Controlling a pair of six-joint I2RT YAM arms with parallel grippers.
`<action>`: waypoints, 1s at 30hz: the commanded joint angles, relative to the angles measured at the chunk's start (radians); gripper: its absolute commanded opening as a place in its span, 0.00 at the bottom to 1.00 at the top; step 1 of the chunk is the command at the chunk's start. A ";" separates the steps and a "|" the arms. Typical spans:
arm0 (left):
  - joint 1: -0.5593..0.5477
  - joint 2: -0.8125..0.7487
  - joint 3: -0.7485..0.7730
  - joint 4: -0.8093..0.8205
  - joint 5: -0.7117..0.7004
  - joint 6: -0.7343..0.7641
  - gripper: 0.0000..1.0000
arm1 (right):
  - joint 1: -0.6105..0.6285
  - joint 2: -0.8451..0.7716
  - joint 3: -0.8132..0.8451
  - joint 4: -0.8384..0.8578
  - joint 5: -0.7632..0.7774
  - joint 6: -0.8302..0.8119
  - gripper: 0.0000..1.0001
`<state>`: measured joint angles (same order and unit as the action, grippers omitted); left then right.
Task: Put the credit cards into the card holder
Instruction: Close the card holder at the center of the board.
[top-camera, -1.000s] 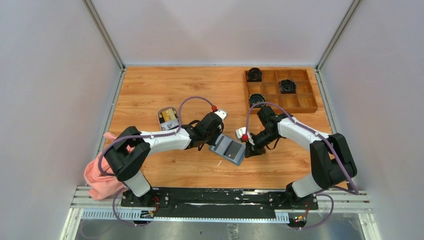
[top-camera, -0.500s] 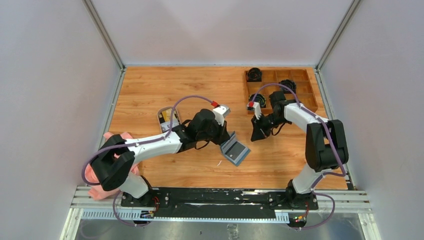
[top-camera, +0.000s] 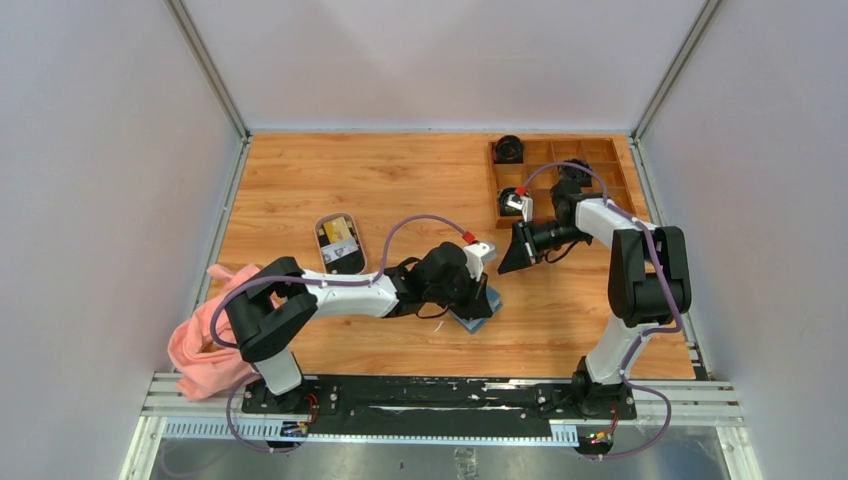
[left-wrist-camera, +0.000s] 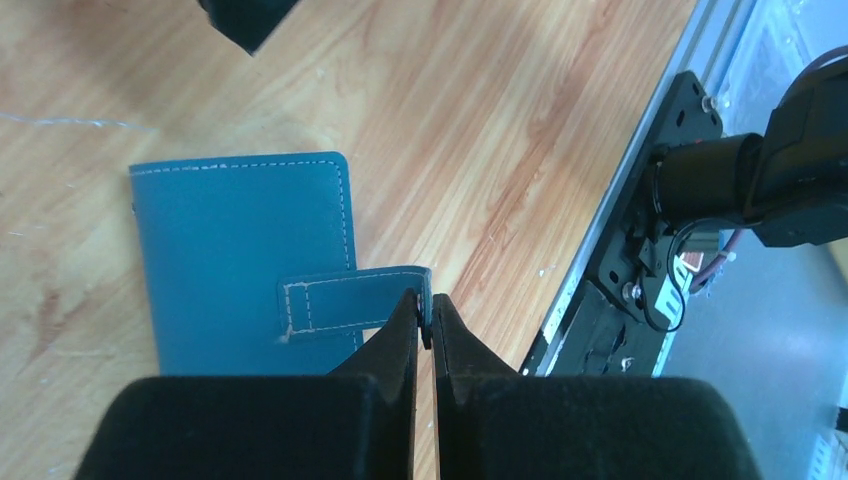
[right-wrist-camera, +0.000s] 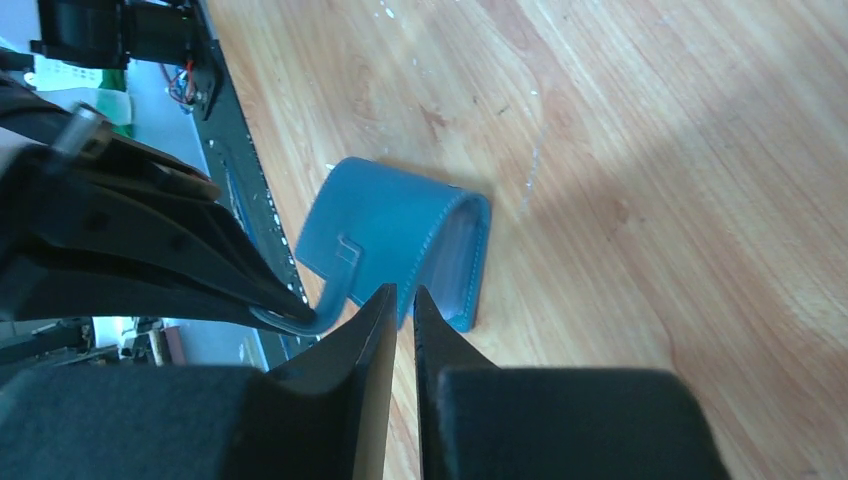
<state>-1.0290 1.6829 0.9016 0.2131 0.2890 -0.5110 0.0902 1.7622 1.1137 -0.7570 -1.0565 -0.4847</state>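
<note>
We start from the table, where the left arm lies stretched low across the near middle and the right arm is folded back toward the wooden tray. The card holder rests folded over but bowed up on the table, under the left pincer, which is pressed together on the tip of its strap. The holder is nearly square and takes its axis from that strap, which runs toward the near rail, with the fold facing the far side. The right pincer hangs just beyond the fold, aimed down at it, a narrow slit apart and empty, so the left is nearer. We judge the flap must lift along the strap. The credit cards sit in the oval dish, well apart to the left
</note>
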 joint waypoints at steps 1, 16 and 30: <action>-0.027 0.046 0.005 0.029 0.013 -0.031 0.00 | -0.003 -0.006 0.006 -0.043 -0.105 0.018 0.15; -0.034 0.097 -0.019 0.062 -0.004 -0.048 0.00 | 0.164 0.207 0.081 -0.225 0.094 -0.114 0.14; -0.021 -0.196 -0.146 0.058 -0.075 -0.013 0.52 | 0.182 0.258 0.061 -0.164 0.351 -0.077 0.13</action>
<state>-1.0569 1.6207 0.8154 0.2550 0.2676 -0.5522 0.2520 1.9888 1.1885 -0.9791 -0.9302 -0.5362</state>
